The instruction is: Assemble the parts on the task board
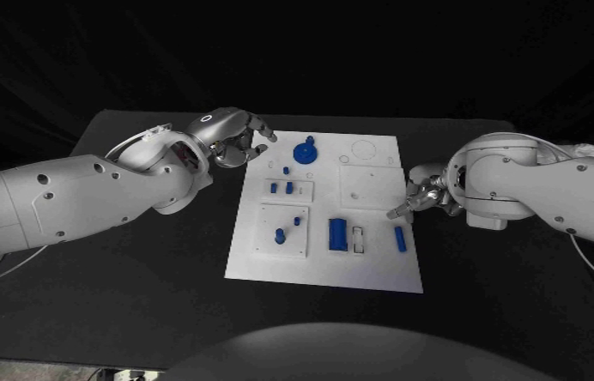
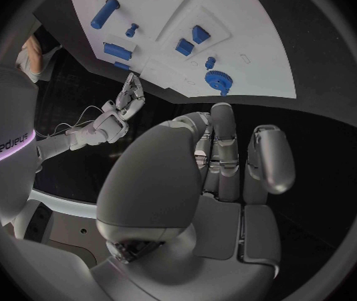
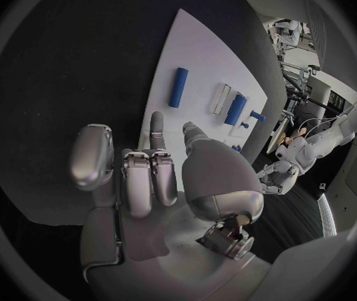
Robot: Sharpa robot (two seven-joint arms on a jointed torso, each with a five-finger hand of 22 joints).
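Observation:
The white task board [image 1: 372, 265] lies mid-table. On it are a blue gear [image 1: 305, 152] at the far end, small blue pieces [image 1: 282, 188] below it, a blue peg [image 1: 280, 236], a blue block [image 1: 336, 233] beside an empty slot [image 1: 359, 238], and a blue rod [image 1: 400, 238]. My left hand [image 1: 235, 141] hovers at the board's far left edge, close to the gear [image 2: 218, 80], fingers loosely bent and holding nothing. My right hand [image 1: 421, 194] hangs at the board's right edge, above the rod [image 3: 178, 87], with nothing in it.
The black table [image 1: 136, 269] surrounds the board with bare room on both sides. Both white forearms reach in from the sides. The right wrist view also shows the block [image 3: 235, 108] and the board's edge [image 3: 187, 33].

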